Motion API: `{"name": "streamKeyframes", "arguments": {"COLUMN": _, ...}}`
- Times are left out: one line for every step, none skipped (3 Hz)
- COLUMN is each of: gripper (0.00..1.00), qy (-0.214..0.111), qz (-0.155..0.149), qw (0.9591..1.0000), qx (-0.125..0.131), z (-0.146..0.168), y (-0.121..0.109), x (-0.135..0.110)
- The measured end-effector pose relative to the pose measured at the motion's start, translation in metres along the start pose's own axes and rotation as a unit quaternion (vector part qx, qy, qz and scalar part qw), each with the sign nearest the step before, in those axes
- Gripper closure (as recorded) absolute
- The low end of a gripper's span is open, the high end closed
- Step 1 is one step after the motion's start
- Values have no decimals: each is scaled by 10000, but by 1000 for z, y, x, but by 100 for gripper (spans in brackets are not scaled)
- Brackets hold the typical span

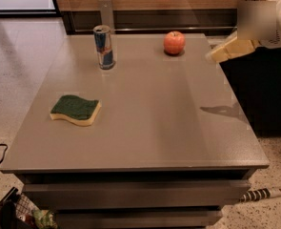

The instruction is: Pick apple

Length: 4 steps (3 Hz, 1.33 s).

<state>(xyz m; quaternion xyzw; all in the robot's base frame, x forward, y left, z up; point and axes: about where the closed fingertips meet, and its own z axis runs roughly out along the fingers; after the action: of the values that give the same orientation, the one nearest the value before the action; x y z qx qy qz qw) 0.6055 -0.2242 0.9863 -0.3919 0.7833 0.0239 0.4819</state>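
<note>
The apple (174, 42) is small, round and red-orange. It sits on the grey table (145, 123) near the far edge, right of centre. My gripper (216, 55) comes in from the upper right on a white arm. It hangs above the table's right edge, to the right of the apple and a little nearer, apart from it. It holds nothing that I can see.
A blue-silver can (104, 46) stands upright at the far left of the table. A green and yellow sponge (76, 109) lies on the left side. A wooden wall with metal posts runs behind the table. A dark cabinet stands to the right.
</note>
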Motion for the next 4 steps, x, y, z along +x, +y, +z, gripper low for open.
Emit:
{"name": "streamKeyframes", "arguments": {"gripper": 0, "qy": -468, "qz": 434, "qw": 9980, "qx": -35, "z": 29, "y": -7, "x": -14}}
{"name": "streamKeyframes", "arguments": {"gripper": 0, "qy": -673, "qz": 892, "qw": 9937, "qx": -89, "z": 52, "y": -10, "x": -15}}
{"name": "streamKeyframes", "arguments": {"gripper": 0, "qy": -676, "qz": 938, "qw": 9932, "qx": -121, "z": 61, "y": -7, "x": -13}}
{"name": "streamKeyframes", "arguments": {"gripper": 0, "qy": -825, "qz": 1066, "qw": 9907, "qx": -156, "z": 92, "y": -12, "x": -8}}
